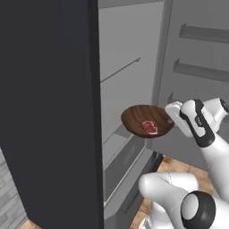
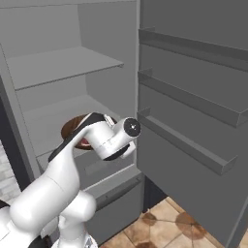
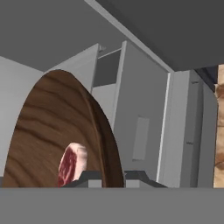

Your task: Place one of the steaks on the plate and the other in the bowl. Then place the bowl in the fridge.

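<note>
Left base view: the bowl is held by its rim in the clamped gripper, at the fridge opening. A steak lies in it.

At the centre of the frame I hold the bowl by its right rim, my gripper clamped on the edge. One steak lies inside it, right of its middle. The bowl hangs level in the open fridge, above a pale shelf. The fridge's dark side wall fills the left half, and door racks line the upper right. Brown floor tiles show at lower right.
</note>
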